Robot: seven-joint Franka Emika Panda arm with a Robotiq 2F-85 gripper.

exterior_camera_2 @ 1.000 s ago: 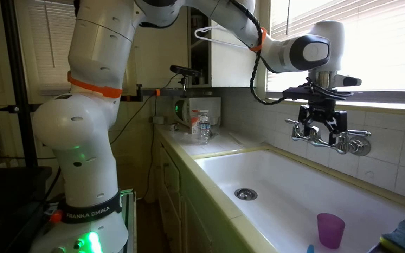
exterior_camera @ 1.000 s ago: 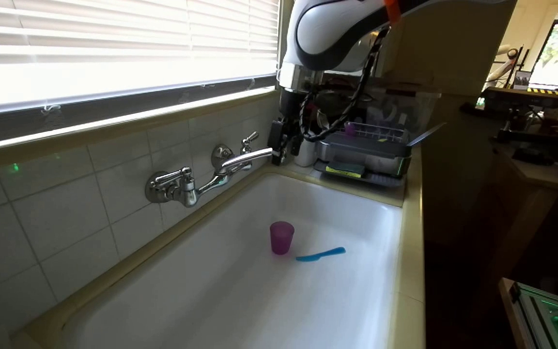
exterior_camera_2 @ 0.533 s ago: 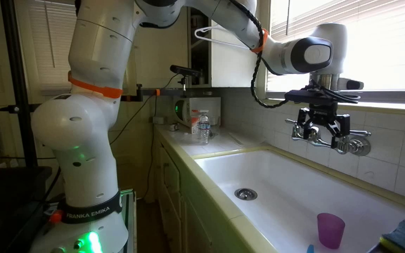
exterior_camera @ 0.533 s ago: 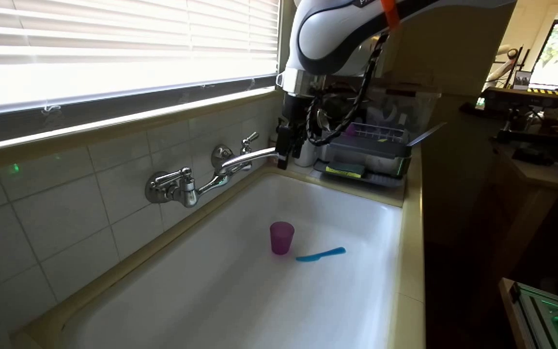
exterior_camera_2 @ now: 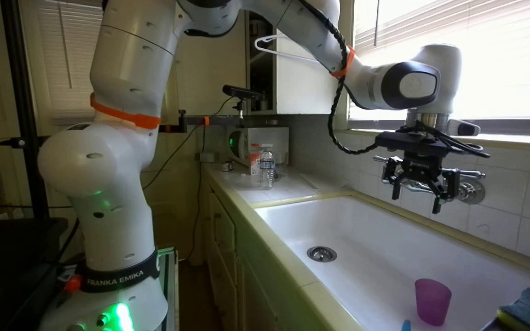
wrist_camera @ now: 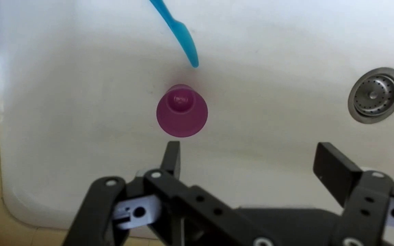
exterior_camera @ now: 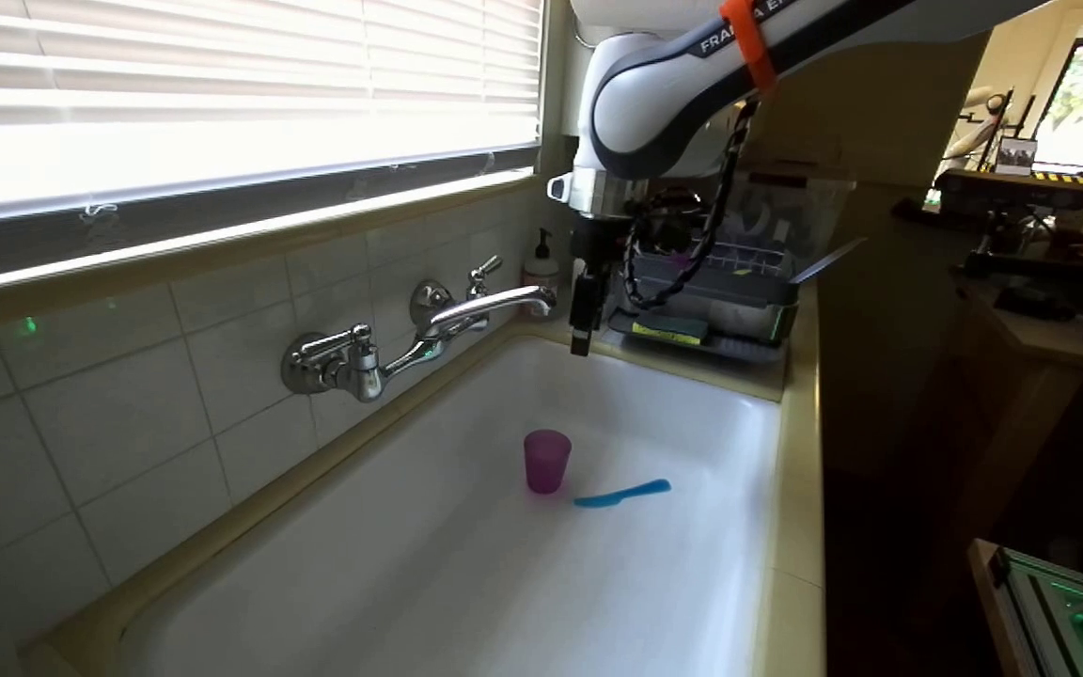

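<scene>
Jaws are standing wide apart on your black two-finger gripper (wrist_camera: 248,152), gripping nothing. You're hovering it above a white glossy sink (exterior_camera_2: 366,276); below, a purple translucent plastic cup (wrist_camera: 182,124), tapered and smooth-walled, is standing upright on the sink floor, apart from the gripper. Thin blue plastic knife (wrist_camera: 185,36) is lying flat just beside it, one end pointing cupward. Yellow edging (exterior_camera: 795,489) is framing the sink; square white wall tiles (exterior_camera: 118,404) are rising behind, bright slatted blinds (exterior_camera: 250,85) hanging above. Round perforated metal strainer (wrist_camera: 373,95) is sitting well apart from the cup. Obstacle: curved chrome faucet (exterior_camera: 424,349) is jutting over the sink, spout showing near your gripper in an exterior view; true gap you can't tell. Green-and-yellow sponge (exterior_camera: 668,329) is lying on a dark tray (exterior_camera: 739,351) past the sink's end.
</scene>
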